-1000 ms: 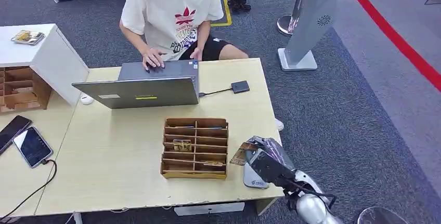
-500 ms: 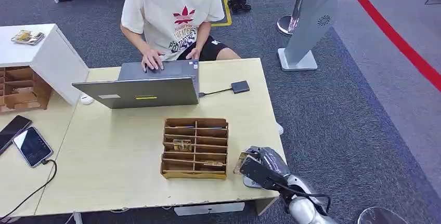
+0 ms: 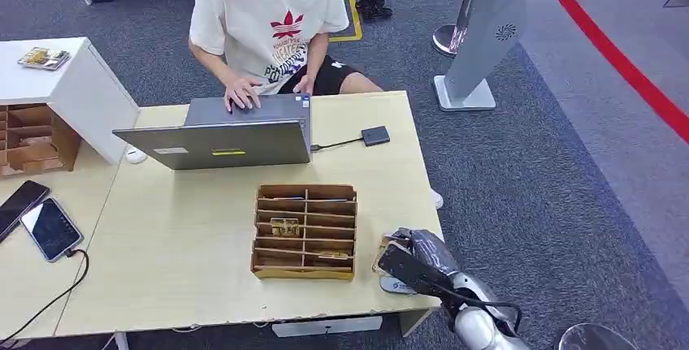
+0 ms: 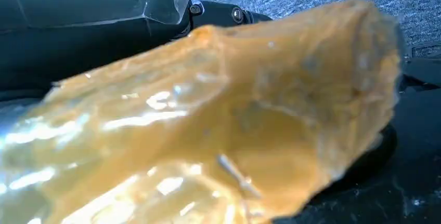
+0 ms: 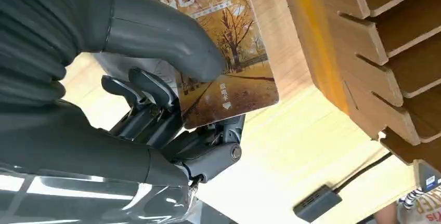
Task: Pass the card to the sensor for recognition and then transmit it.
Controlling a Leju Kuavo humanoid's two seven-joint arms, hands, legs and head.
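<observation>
On your wooden table (image 3: 187, 261), near the slotted box (image 3: 305, 231), the right hand (image 3: 414, 262) pinches the card (image 5: 229, 63) over the sensor (image 3: 396, 286). You cannot tell about the left hand.

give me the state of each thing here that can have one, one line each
right robot hand: grips the card between thumb and fingers
autumn-tree hotel card: held over the sensor, beside the wooden box
white rectangular sensor pad: flat on the table, partly under the hand
grey laptop: open, a person typing
brown slotted wooden box: open-topped, cards in some slots
two phones: lying flat, one plugged in
</observation>
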